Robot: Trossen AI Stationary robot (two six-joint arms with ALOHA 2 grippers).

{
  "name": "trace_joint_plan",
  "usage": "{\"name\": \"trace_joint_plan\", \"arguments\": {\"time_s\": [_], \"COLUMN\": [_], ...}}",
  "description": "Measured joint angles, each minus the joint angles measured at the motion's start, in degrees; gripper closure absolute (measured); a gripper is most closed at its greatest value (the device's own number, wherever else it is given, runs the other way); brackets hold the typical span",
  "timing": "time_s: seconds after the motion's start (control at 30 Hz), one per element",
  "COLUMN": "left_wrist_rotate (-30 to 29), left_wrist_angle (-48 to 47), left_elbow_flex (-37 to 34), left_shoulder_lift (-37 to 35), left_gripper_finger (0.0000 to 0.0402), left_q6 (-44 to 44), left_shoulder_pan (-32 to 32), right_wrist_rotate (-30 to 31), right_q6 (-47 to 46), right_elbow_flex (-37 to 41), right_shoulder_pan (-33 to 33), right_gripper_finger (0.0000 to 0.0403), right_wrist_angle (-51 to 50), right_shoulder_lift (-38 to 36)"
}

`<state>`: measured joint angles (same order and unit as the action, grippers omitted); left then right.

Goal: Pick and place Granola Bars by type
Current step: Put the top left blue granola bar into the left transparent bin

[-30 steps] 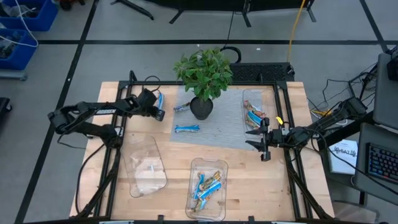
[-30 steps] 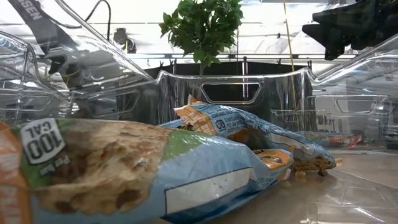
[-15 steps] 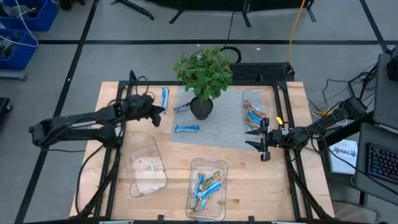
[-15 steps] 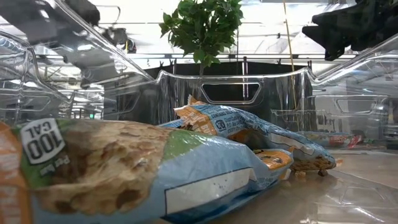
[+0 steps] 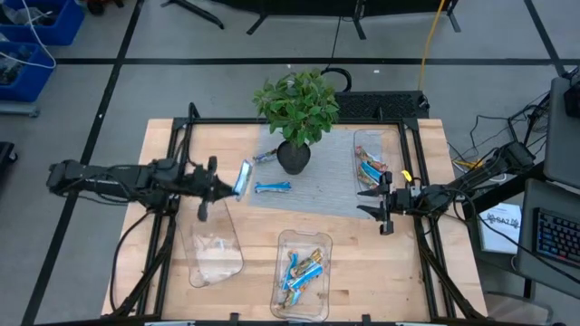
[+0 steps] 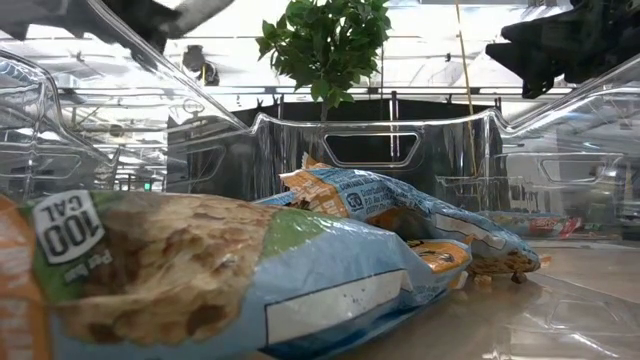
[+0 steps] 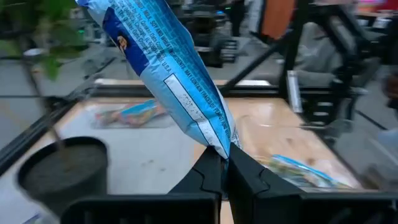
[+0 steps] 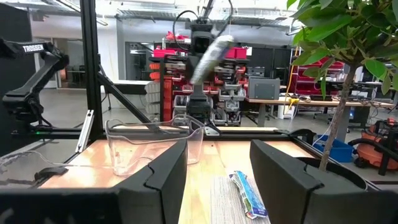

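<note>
From table height, the nearest bar (image 6: 200, 270) runs off the edge, its wrapper text only partly readable. The left gripper's (image 7: 224, 163) bar (image 7: 165, 74) is cut off above. Bars in the front tray (image 5: 302, 272) overlap, uncountable.

Bare wood (image 5: 163, 145) at bench's back-left corner & left edge is passable, but potted plant (image 5: 295, 113) blocks back-center, clear trays (image 5: 211, 242) crowd front edge, and left gripper (image 5: 228, 185) w/ blue bar (image 5: 243, 177) hangs over left-center.
</note>
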<state>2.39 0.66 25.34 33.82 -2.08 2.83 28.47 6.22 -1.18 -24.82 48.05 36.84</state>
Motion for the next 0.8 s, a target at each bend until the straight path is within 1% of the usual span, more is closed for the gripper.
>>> {"name": "trace_joint_plan", "arguments": {"time_s": [0.07, 0.13, 0.23, 0.37, 0.47, 0.6, 0.7, 0.8], "left_wrist_rotate": [-2.0, -5.2, -11.6, -20.0, -23.5, -29.1, -34.2, -36.9], "left_wrist_angle": [-0.4, -0.8, -3.0, -5.4, -5.3, -6.6, -9.4, -11.6], "left_elbow_flex": [0.0, 0.0, 0.0, 0.0, 0.0, 0.0, 0.0, 0.0], "left_shoulder_lift": [-0.7, -0.8, -0.8, -0.7, -0.7, -0.7, -0.7, -0.1], "left_gripper_finger": [0.0393, 0.0393, 0.0393, 0.0393, 0.0393, 0.0393, 0.0393, 0.0394], "left_q6": [-0.3, -1.2, -2.7, -7.1, -9.8, -15.4, -19.9, -26.6], "left_shoulder_pan": [3.4, 6.7, 12.1, 19.5, 25.2, 32.4, 37.2, 40.9], "right_wrist_rotate": [0.0, 0.0, 0.0, 0.0, 0.0, 0.0, 0.0, 0.0], "right_q6": [-0.5, -0.6, -0.6, -1.0, -1.1, -1.1, -1.1, -1.2], "right_elbow_flex": [0.0, 0.0, 0.0, 0.0, 0.0, 0.0, 0.0, 0.0], "right_shoulder_pan": [0.0, 0.0, 0.0, 0.0, 0.0, 0.0, 0.0, 0.0], "right_gripper_finger": [0.0236, 0.0236, 0.0236, 0.0236, 0.0236, 0.0236, 0.0236, 0.0236], "right_wrist_angle": [-0.2, -0.4, -0.4, -0.4, -0.4, -0.4, -0.8, -0.8], "right_shoulder_lift": [0.0, 0.0, 0.0, 0.0, 0.0, 0.0, 0.0, 0.0]}}
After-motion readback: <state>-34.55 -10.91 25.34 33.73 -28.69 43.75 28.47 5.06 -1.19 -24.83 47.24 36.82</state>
